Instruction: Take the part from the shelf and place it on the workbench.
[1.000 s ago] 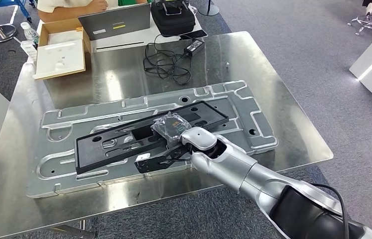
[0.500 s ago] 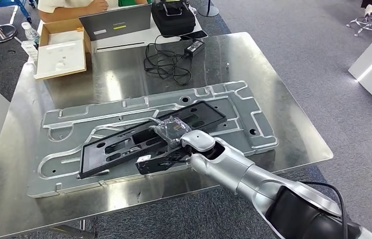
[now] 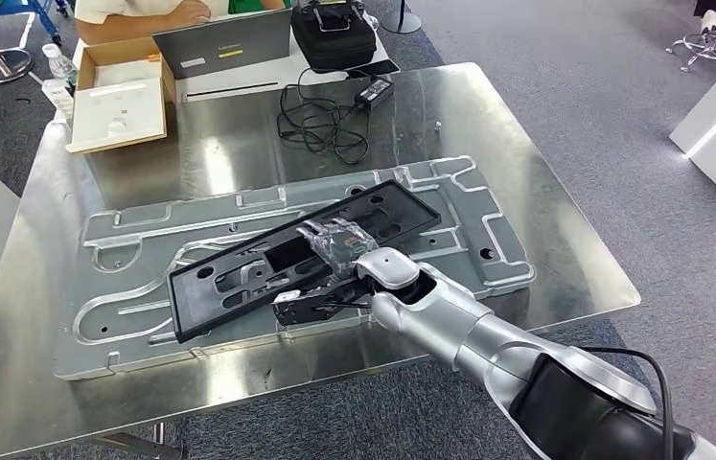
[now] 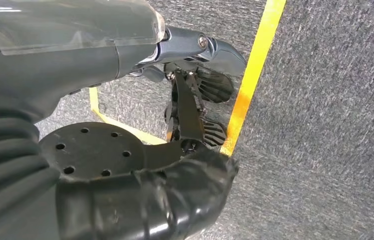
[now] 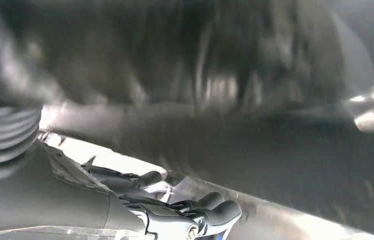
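Part [image 3: 296,264], being released mid-frame by the right hand [image 3: 334,251], has swung round on the grey tray [image 3: 488,240] on the worktop [image 3: 565,268], so placing seems unfinished.

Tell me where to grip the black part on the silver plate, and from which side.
Probably grip the black part at the middle of its long near edge, coming from the robot's side of the workbench. It is long, flat and slotted, lying slantwise on the silver plate; a middle hold should balance it. The right hand is letting go of it about there.
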Controlling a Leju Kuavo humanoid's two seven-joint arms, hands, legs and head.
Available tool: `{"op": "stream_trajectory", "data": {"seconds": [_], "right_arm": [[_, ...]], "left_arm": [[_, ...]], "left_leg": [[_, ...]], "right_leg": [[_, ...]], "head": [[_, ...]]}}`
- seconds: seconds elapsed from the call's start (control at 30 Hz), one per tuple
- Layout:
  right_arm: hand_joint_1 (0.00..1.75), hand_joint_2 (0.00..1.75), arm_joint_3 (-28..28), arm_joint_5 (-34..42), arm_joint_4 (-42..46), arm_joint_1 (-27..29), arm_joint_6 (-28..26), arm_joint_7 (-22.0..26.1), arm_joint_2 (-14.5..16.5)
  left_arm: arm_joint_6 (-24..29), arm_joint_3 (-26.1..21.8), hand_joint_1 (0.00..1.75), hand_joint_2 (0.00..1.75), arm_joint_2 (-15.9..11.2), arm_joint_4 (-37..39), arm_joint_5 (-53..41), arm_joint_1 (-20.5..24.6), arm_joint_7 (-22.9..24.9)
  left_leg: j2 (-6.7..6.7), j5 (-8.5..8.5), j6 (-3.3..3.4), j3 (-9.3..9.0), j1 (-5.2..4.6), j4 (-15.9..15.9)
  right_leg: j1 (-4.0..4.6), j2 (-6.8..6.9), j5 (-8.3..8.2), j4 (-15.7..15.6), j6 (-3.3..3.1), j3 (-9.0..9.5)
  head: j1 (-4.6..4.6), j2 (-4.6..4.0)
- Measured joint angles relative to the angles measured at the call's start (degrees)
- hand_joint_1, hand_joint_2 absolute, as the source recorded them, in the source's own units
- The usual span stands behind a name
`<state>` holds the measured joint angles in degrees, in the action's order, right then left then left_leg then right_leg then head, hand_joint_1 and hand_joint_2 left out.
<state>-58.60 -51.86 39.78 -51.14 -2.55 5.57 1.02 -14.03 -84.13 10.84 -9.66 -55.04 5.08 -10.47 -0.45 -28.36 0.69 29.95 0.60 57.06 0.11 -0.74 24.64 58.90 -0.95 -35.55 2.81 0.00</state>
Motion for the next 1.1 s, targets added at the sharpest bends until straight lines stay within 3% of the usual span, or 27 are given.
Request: {"op": "stream_trajectory", "data": {"seconds": [0.23, 0.4, 0.53, 0.83, 1.1], "right_arm": [[0.00, 0.00, 2.01, -1.98, 12.51, 0.06, -1.81, -3.16, -1.90], [0.00, 0.00, 2.45, -2.21, 17.04, 0.24, -1.97, -3.48, -2.89], [0.00, 0.00, 2.98, -4.51, 20.52, 0.71, -5.05, -3.69, -3.50], [0.00, 0.00, 5.82, -10.02, 42.07, 2.49, -6.82, -5.27, -6.11], [0.00, 0.00, 6.37, -8.52, 46.00, 3.44, -6.80, -3.44, -7.72]], "left_arm": [[0.30, -0.25, 0.00, 0.00, 0.01, 0.00, 0.52, -0.12, -0.10], [0.36, -0.37, 0.00, 0.00, 0.02, 0.00, 0.54, -0.14, -0.12], [0.56, -0.42, 0.00, 0.00, 0.03, 0.00, 0.56, -0.16, -0.21], [0.78, -0.46, 0.00, 0.00, 0.37, 0.00, 0.33, -0.42, -0.50], [-1.39, -0.39, 0.00, 0.00, -0.04, 0.00, -0.62, -0.52, 1.15]], "left_leg": [[0.03, -0.01, 0.00, 0.01, 0.00, 0.01], [0.04, -0.01, -0.01, 0.01, 0.00, 0.01], [0.04, -0.01, -0.01, 0.02, 0.00, 0.02], [0.11, -0.08, -0.03, 0.04, 0.00, 0.03], [0.10, -0.24, 0.29, 0.20, -0.15, 0.50]], "right_leg": [[0.01, -0.02, 0.01, 0.00, 0.00, -0.03], [0.01, -0.02, 0.00, 0.00, 0.00, -0.02], [0.00, -0.02, 0.00, 0.00, 0.00, -0.02], [0.01, -0.09, 0.03, 0.00, 0.01, -0.06], [-0.25, -0.11, -0.14, -0.12, 0.32, -0.04]], "head": [[-0.01, 0.00], [0.00, 0.00], [0.01, 0.00], [0.01, 0.00], [-0.01, 0.00]]}}
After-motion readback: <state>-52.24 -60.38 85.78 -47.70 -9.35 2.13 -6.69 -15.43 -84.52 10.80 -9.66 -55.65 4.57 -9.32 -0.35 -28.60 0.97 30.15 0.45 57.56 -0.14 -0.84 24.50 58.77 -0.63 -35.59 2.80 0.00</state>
